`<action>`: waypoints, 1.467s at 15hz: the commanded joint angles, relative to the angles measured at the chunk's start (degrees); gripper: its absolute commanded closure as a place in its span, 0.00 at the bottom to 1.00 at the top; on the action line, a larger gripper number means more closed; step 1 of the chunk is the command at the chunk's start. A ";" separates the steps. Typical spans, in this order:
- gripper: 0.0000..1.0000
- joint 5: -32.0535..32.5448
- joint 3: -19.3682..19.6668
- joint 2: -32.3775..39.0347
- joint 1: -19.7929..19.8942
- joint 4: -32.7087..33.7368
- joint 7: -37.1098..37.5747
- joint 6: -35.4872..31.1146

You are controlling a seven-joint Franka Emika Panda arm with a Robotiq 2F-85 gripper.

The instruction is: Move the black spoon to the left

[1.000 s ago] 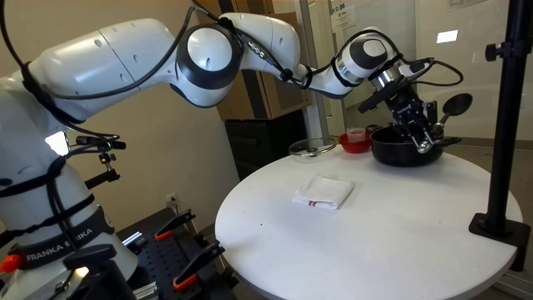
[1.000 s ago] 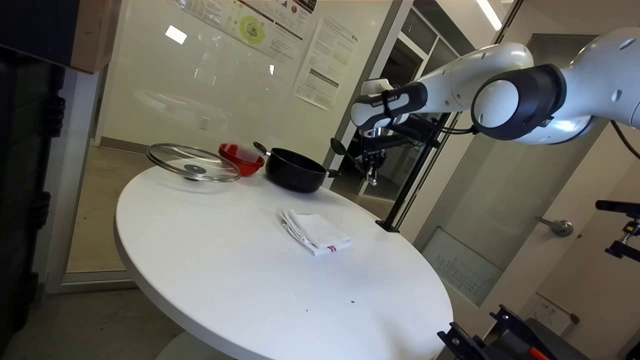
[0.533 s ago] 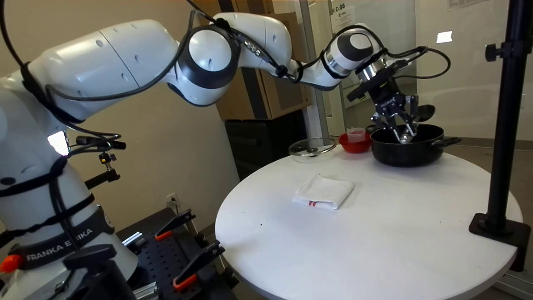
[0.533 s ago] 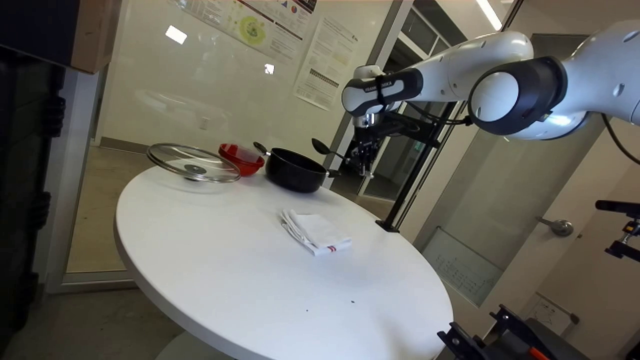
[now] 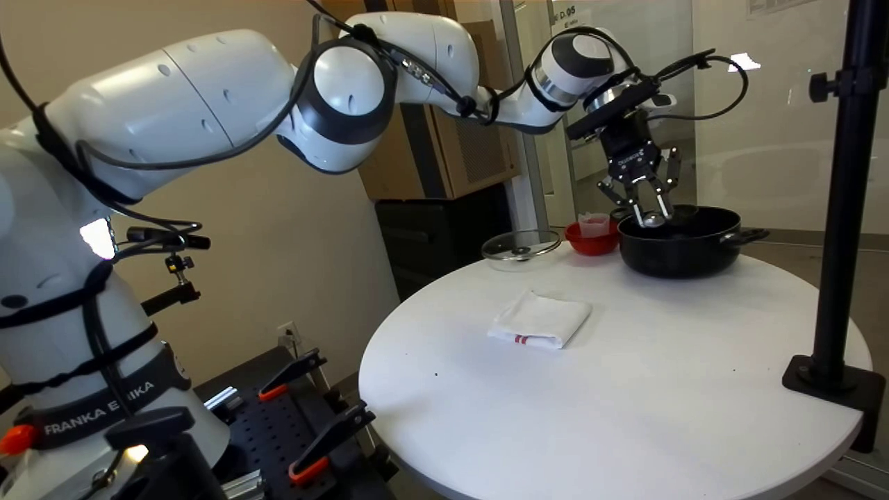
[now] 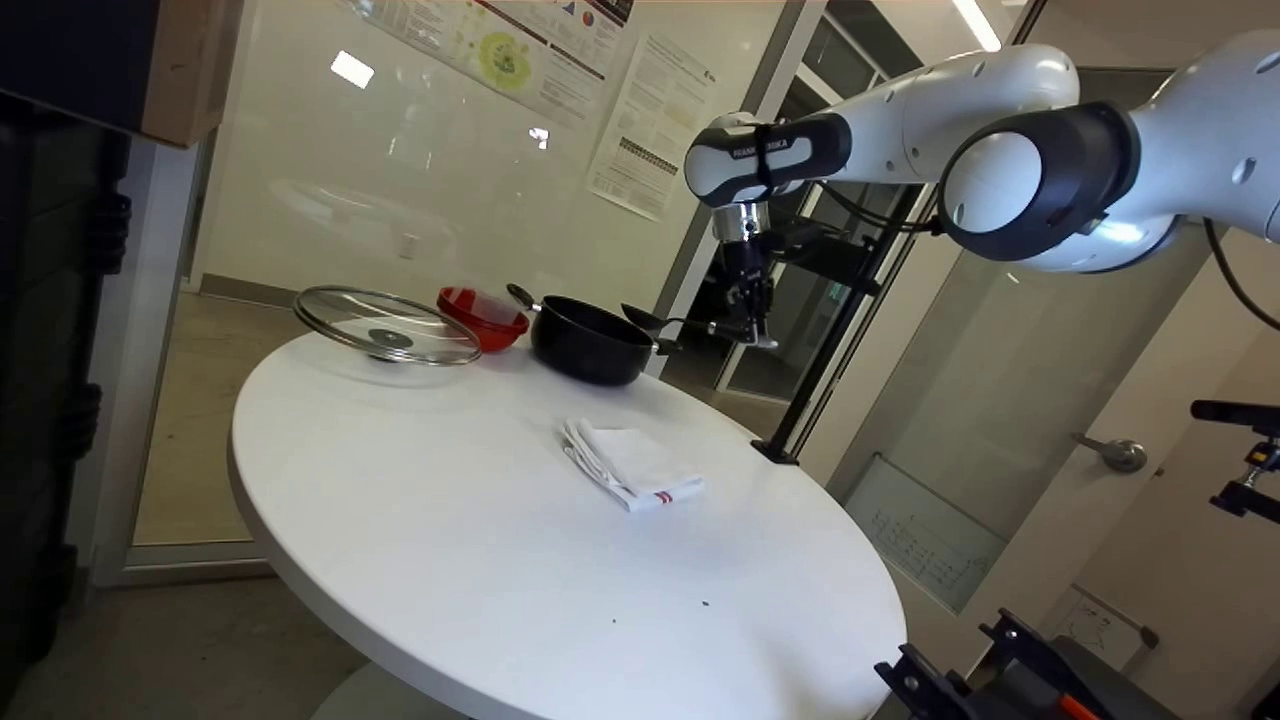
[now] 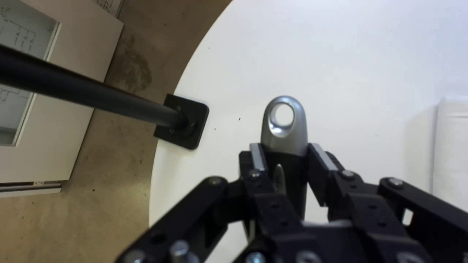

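Note:
My gripper is shut on the black spoon's handle. In the wrist view the fingertips [image 7: 283, 159] press on both sides of the handle near its silvery holed end [image 7: 287, 141]; the spoon's bowl is out of view there. In an exterior view the gripper [image 5: 649, 217] holds the handle end [image 5: 653, 221], with the dark bowl [image 5: 685, 213] behind it against the black pan [image 5: 680, 255]. In an exterior view the gripper [image 6: 757, 335] is right of the pan [image 6: 585, 350], and the spoon [image 6: 643, 318] lies nearly level in the air, bowl pointing toward the pan.
A glass lid [image 5: 521, 246] and a red bowl [image 5: 589, 244] stand beside the pan. A folded white cloth [image 5: 542, 321] lies on the round white table [image 5: 611, 403]. A black stand pole [image 5: 837, 208] is clamped at the table edge; it also shows in the wrist view [image 7: 91, 95].
The gripper has moved up with the spoon, and to the left in an exterior view. The spoon has swung from tilted, bowl high, to nearly level, its bowl lower. The grip stays shut.

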State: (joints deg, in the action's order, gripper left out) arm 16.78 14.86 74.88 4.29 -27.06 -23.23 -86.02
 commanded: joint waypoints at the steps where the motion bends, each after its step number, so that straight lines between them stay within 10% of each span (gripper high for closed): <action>1: 0.92 2.53 -0.05 2.13 0.11 5.03 -0.13 6.23; 10: 0.92 3.23 1.45 0.80 -1.14 1.64 5.31 5.28; 11: 0.67 3.24 -0.30 3.80 0.31 7.36 2.44 8.43; 15: 0.67 3.26 -0.07 3.86 0.15 7.26 3.83 7.86; 16: 0.92 3.26 -0.05 3.86 0.15 7.26 3.84 7.85; 22: 0.92 2.54 0.32 2.73 -0.04 2.19 4.53 7.00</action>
State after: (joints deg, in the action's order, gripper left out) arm 19.37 14.98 77.77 4.32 -23.89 -19.52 -78.95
